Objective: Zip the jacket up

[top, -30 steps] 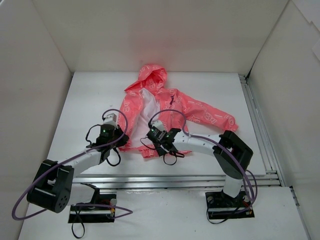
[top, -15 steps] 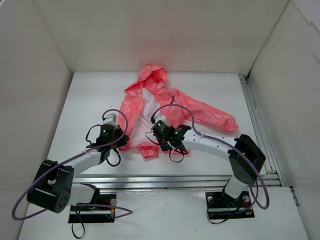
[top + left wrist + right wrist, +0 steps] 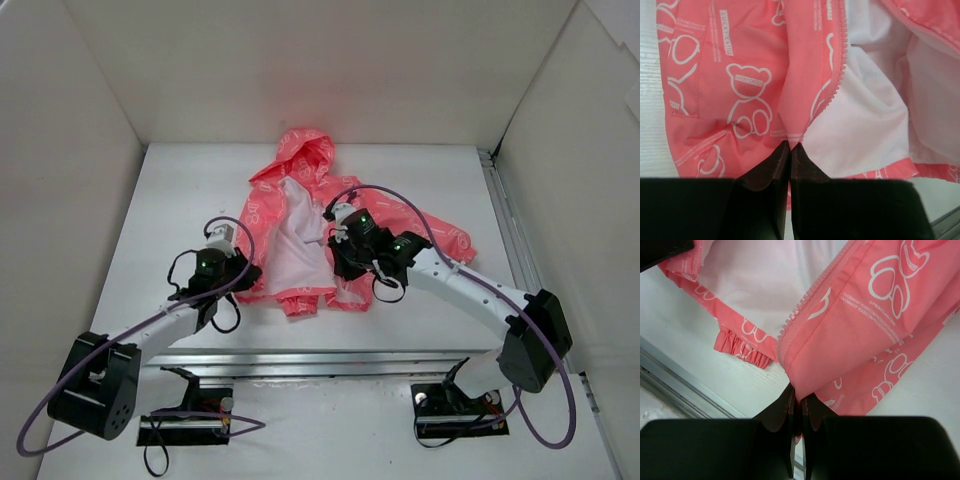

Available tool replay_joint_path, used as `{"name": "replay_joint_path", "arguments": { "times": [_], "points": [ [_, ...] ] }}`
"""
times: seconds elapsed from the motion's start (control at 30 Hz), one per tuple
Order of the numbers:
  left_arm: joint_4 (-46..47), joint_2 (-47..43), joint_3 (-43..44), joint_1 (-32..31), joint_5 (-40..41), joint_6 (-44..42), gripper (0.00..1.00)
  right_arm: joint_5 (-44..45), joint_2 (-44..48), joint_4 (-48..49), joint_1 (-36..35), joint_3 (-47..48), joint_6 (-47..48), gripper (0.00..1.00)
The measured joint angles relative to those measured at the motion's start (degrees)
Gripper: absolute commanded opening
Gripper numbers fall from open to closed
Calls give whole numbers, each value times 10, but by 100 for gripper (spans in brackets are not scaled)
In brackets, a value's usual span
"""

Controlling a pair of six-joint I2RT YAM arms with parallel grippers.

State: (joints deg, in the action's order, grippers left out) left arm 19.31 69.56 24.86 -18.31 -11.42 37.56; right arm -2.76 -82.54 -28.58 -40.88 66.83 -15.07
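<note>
The coral-pink hooded jacket (image 3: 300,215) with white print lies on the table, front open, white lining showing. My left gripper (image 3: 238,285) is shut on the bottom hem of the jacket's left front panel (image 3: 755,85), right at the zipper edge (image 3: 839,70). My right gripper (image 3: 345,262) is shut on the lower corner of the right front panel (image 3: 860,325) and holds it lifted off the table. That panel's zipper teeth (image 3: 807,302) run up from the pinched corner. A gathered sleeve cuff (image 3: 742,352) lies below it.
White walls enclose the table on three sides. A metal rail (image 3: 520,260) runs along the right side and another (image 3: 350,360) along the near edge. The right sleeve (image 3: 440,240) stretches toward the right rail.
My right gripper has moved mostly straight up, pulling the right front panel away and baring more white lining. The right arm has stretched out. The left gripper has stayed in place.
</note>
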Motion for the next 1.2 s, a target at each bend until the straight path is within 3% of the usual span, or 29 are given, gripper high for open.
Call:
{"name": "replay_joint_path", "arguments": {
  "times": [0.4,0.83,1.03,1.2],
  "points": [
    [69,-112,-8,0,-68,-2,0,-205,1,58,73,10,27,0],
    [169,-119,10,0,-103,36,0,-356,23,250,131,-17,-22,0],
    [249,-104,24,0,-128,36,0,-439,22,388,164,-52,-92,0],
    [345,-52,25,0,-163,45,0,-483,10,441,173,-56,-121,0]
  ]
}}
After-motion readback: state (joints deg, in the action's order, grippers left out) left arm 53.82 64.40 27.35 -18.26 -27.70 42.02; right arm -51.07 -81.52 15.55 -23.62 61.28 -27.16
